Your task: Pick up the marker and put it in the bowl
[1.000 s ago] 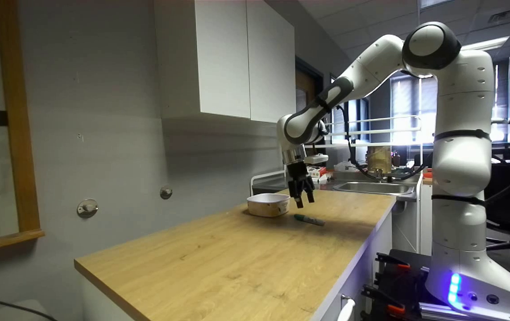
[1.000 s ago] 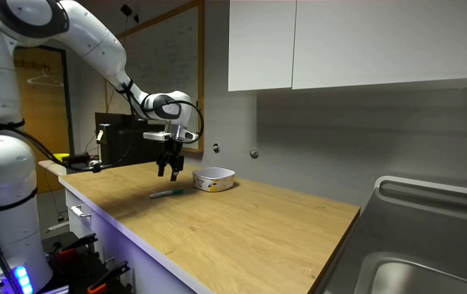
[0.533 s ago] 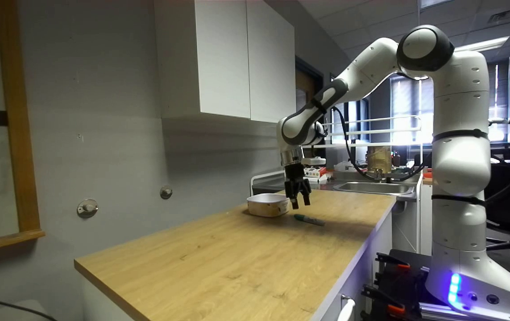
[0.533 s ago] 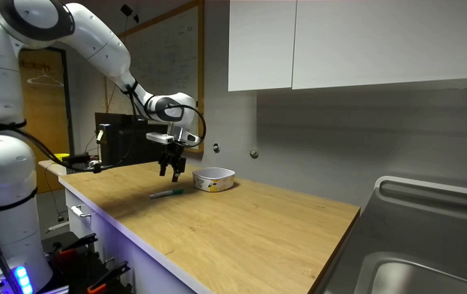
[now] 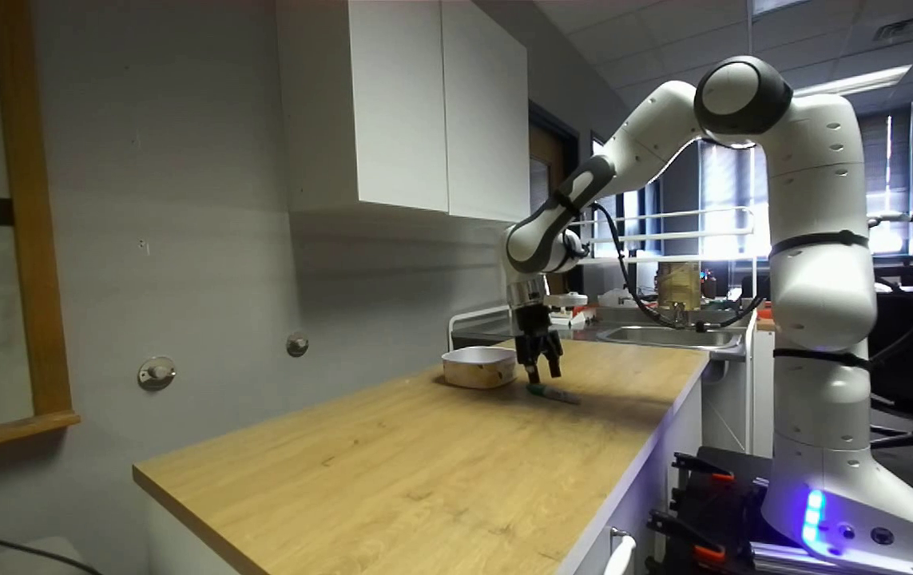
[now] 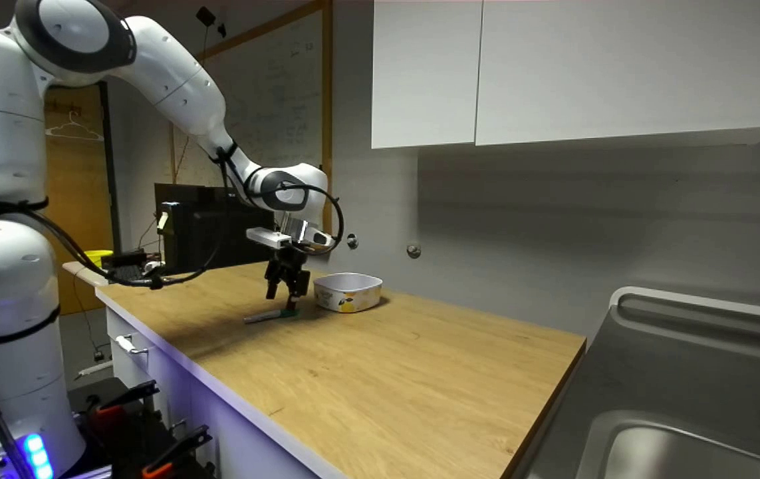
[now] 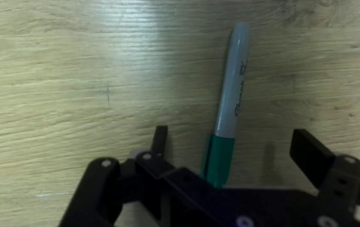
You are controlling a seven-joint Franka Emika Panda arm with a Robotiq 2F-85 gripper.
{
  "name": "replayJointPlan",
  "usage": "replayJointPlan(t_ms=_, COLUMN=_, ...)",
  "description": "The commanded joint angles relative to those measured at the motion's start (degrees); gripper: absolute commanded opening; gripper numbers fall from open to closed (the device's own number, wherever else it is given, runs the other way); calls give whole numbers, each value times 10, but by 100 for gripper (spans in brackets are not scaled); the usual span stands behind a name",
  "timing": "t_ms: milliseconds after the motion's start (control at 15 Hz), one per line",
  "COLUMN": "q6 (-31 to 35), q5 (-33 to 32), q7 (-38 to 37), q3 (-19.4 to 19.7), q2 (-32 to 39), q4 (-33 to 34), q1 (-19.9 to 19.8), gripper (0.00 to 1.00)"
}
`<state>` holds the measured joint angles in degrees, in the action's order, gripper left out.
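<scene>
I have the gripper (image 5: 544,375) spread over the marker (image 7: 235,85) on the wooden counter (image 6: 419,372), bowl (image 6: 346,302) just beside, cabinet (image 6: 619,73) above, sink (image 6: 652,459) beyond, gripper body hiding some of the green cap (image 7: 222,156) in wrist view.
</scene>
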<state>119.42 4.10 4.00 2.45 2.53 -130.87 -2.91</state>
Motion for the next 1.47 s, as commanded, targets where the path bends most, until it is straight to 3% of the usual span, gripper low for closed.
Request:
replayJointPlan(t_ms=0, q6=11, q5=10, q7=13, q3=2, q2=19, q4=4, q1=-4, gripper=100)
replayJointPlan(t_ms=467, q6=14, q5=-5, q7=13, q3=2, q2=25, q4=-5, q1=-4, gripper=100)
replayJointPlan(t_ms=600, q6=18, q5=-10, q7=15, q3=5, q2=23, q4=-13, q1=-6, gripper=89)
replayJointPlan(t_ms=667, q6=22, q5=-12, q7=15, q3=6, q2=23, q4=-17, q1=-8, gripper=71)
replayJointPlan(t_ms=733, q6=25, q5=-16, q7=15, q3=7, q2=23, q4=-20, q1=-8, gripper=69)
replayJointPlan(t_ms=1200, q6=37, q5=-41, q7=9, q3=10, q2=4, q4=-42, q1=-12, gripper=15)
replayJointPlan(t_ms=1333, q6=33, q5=-49, q7=6, q3=9, q2=-7, q4=-45, q1=-11, gripper=3)
replayJointPlan(t_ms=1400, q6=31, q5=-52, q7=5, q3=9, q2=-13, q4=-46, q1=-10, gripper=6)
